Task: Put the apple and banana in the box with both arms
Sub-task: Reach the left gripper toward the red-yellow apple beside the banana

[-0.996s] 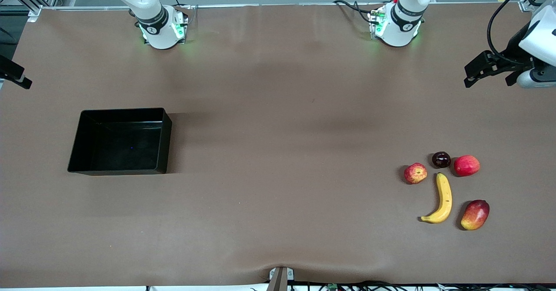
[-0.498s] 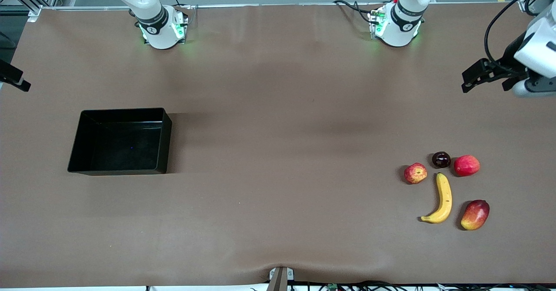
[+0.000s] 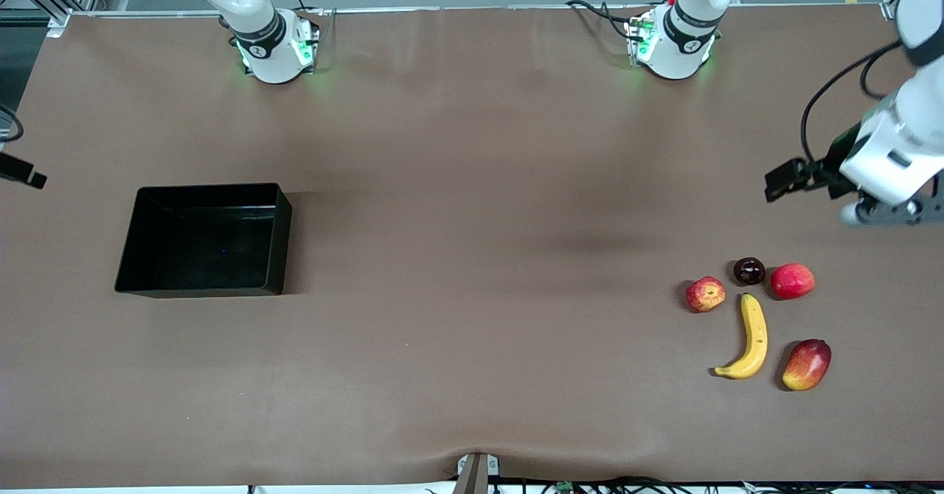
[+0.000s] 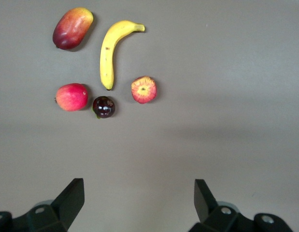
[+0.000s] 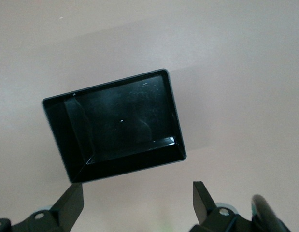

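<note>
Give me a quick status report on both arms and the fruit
Left gripper open, empty, above bare table by the fruit. Right gripper open, empty, near the box. Apple and banana untouched; box empty. Nothing blocking.

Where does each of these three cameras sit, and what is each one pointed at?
Front view: high across the table, facing both arm bases; left gripper open above the bare table.
Left wrist view: looks down past its open fingers at banana and apple, both also in front view.
Right wrist view: looks down past open right gripper at box.
</note>
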`<state>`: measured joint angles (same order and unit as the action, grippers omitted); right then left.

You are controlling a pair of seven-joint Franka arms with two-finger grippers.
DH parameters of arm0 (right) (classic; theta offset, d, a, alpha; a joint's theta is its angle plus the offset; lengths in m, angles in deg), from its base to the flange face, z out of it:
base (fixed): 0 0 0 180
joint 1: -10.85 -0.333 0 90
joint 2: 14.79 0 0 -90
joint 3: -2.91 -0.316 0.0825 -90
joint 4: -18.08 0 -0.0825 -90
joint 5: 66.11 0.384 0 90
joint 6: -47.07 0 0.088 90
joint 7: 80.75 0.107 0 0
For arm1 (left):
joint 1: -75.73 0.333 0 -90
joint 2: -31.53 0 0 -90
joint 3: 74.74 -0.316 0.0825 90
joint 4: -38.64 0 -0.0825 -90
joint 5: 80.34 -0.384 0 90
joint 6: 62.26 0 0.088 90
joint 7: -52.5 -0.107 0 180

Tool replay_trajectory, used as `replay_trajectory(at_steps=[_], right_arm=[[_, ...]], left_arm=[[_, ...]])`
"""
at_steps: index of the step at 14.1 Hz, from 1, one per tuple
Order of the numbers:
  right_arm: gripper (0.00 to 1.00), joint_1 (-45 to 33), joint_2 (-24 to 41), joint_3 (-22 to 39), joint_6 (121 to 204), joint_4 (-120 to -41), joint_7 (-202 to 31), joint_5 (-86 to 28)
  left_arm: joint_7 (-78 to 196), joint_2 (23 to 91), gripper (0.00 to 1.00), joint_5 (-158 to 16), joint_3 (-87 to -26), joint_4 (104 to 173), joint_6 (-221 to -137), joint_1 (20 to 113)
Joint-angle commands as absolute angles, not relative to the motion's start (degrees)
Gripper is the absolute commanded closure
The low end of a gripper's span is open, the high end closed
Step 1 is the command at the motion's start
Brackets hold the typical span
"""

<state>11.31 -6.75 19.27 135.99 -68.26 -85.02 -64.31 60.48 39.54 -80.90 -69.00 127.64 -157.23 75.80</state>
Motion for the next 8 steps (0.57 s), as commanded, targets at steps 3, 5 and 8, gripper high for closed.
replay_trajectory(at_steps=[3, 5, 8], right_arm=[[0.00, 12.6, 0.7, 18.5, 139.9, -67.8, -94.2, -63.3], [0.00, 15.5, 3.0, 18.4, 143.2, -69.0, -99.0, -62.1], [0.00, 16.7, 4.5, 18.5, 150.7, -75.1, -99.1, -59.6]], left_arm=[[61.7, 47.4, 0.00, -81.1, -69.2, 126.9, -164.4, 75.7], [61.7, 50.8, 0.00, -84.6, -69.0, 127.0, -167.9, 75.7], [61.7, 54.5, 0.00, -85.1, -69.0, 128.8, -173.3, 76.7]])
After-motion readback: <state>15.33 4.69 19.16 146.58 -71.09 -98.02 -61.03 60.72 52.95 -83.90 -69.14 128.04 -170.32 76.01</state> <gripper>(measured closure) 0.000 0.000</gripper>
